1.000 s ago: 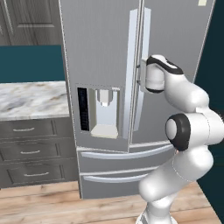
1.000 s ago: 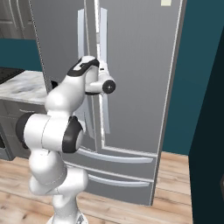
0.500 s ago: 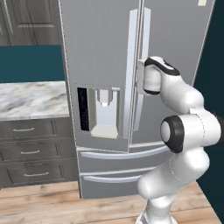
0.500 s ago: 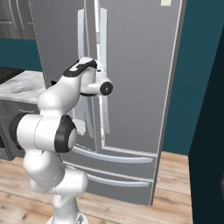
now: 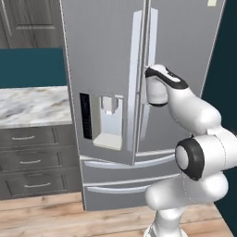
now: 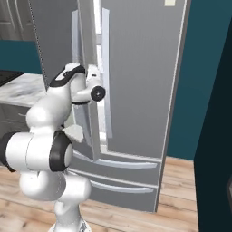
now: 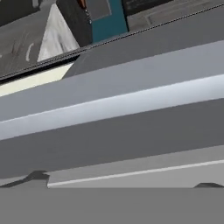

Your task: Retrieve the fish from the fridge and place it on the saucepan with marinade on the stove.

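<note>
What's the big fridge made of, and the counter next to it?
The fridge looks like brushed steel: flat silver-grey doors with a soft, dull sheen and paler long handles. It could also be painted metal. The counter looks like polished marble or stone, white with grey veins running through it.

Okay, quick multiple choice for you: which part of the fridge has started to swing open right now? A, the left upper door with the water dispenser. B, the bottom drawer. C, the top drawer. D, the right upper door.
A: in the right base view the left upper door of the fridge stands angled out from the front with a bright gap behind it, while the right upper door and both drawers sit flush.
</note>
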